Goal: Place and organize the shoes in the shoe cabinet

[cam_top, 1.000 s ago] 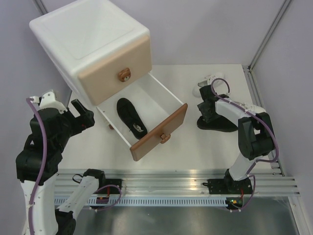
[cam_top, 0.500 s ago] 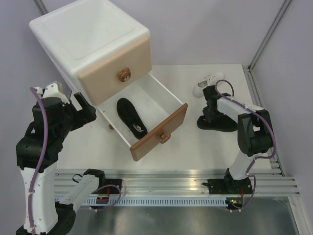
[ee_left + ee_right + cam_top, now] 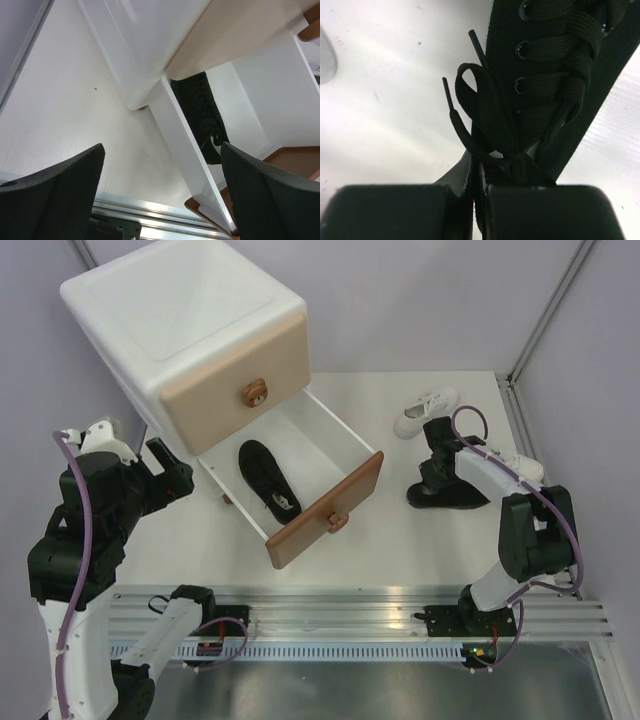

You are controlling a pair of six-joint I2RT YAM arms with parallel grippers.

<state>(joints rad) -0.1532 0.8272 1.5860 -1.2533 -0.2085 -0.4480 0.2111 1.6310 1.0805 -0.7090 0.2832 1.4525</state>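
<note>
Right gripper (image 3: 437,481) pinched tight on black shoe (image 3: 463,498) at its lace knot, right-centre of frame. Left gripper (image 3: 168,472) spread, at left beside shoe cabinet (image 3: 180,330). Second black shoe (image 3: 266,476) lies in open lower drawer (image 3: 335,435), mid-frame.

black shoe (image 3: 452,501) half hidden under right claw (image 3: 436,478)

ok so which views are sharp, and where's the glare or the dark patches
Top external: evenly lit and sharp, only faint shadows around the shoe cabinet. Left wrist: the left fingers are dark against a bright table. Right wrist: the black shoe has crisp laces, the right fingers are almost featureless black, and the table is washed out at left.
</note>
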